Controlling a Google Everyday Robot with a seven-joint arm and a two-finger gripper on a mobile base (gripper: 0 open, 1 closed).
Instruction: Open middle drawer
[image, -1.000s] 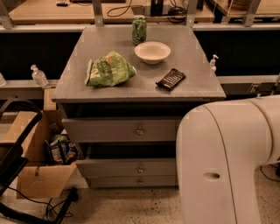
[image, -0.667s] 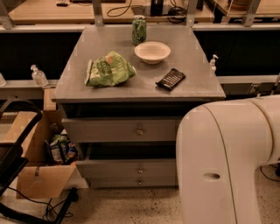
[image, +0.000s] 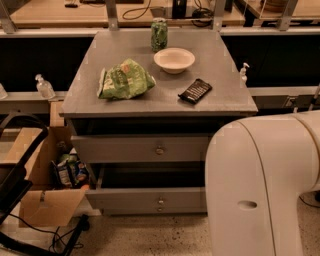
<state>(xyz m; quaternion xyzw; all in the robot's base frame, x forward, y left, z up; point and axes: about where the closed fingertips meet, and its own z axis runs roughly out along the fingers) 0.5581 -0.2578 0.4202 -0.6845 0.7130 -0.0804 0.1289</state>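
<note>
A grey cabinet (image: 80, 100) has three drawers stacked in its front. The top drawer (image: 120, 149) has a small round knob (image: 159, 149). Below it the middle drawer (image: 125, 198) stands pulled forward, with a dark gap behind its front and its knob (image: 160, 201) at centre. Only a thin strip and the knob (image: 160, 208) of the bottom drawer show under it. A large white part of my arm (image: 260, 185) fills the lower right and hides the right ends of the drawers. My gripper is not in view.
On the cabinet top lie a green chip bag (image: 124, 80), a white bowl (image: 174, 60), a green can (image: 159, 34) and a dark packet (image: 195, 90). An open cardboard box (image: 42, 200) with packets stands on the floor at the left, by a black frame (image: 15, 185) and cables.
</note>
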